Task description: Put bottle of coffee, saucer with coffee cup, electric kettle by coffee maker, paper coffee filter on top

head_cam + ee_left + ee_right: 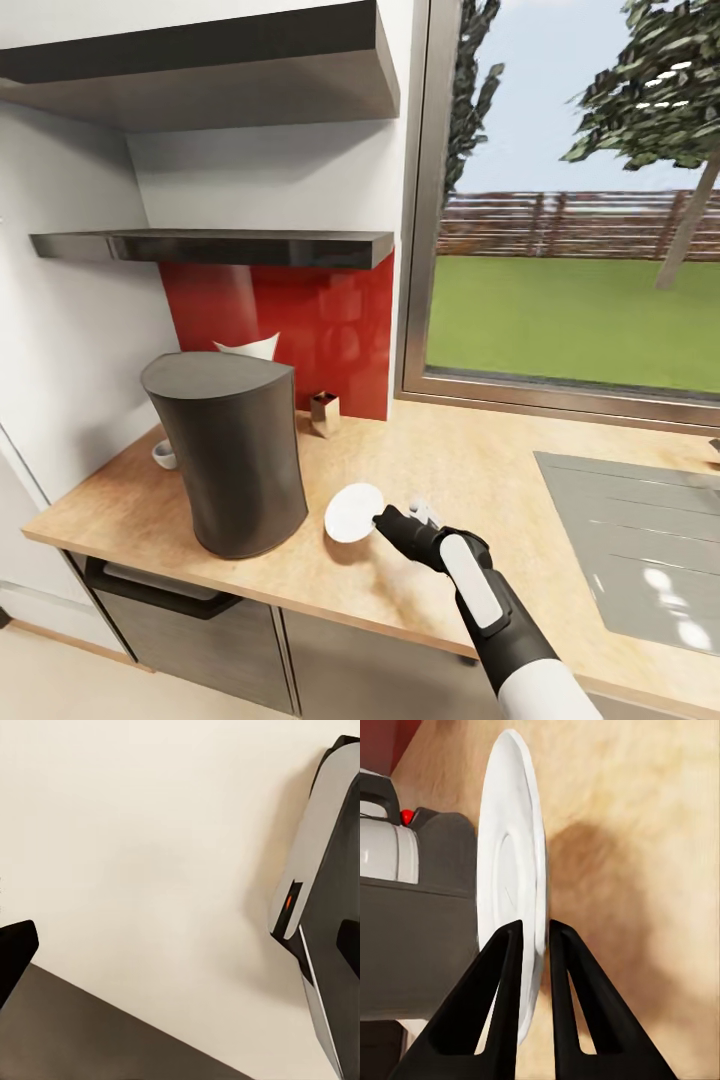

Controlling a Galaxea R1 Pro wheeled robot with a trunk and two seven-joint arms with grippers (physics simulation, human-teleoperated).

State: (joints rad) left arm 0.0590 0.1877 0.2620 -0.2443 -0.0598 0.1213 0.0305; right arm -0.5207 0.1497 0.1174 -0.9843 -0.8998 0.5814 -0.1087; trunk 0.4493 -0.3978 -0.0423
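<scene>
At 9 o'clock on the desk (pixel 480 470), the coffee cup (pixel 164 455) sits half hidden behind the coffee maker (pixel 232 455), with a white paper filter (pixel 250 348) showing above the maker's top. At 12 o'clock the bottle of coffee (pixel 324 413) stands against the red wall panel (pixel 300 320), below the kitchen shelf (pixel 220 246). Right of the maker, the right claw (pixel 534 937) pinches the saucer (pixel 514 892) by its rim, plate held on edge just above the desk. Judged rigid, light, glazed and breakable: grip at the rim, set down gently. The left claw is open and empty. At 3 o'clock lie the sink (pixel 640 540) and a window (pixel 570 200) onto lawn
</scene>
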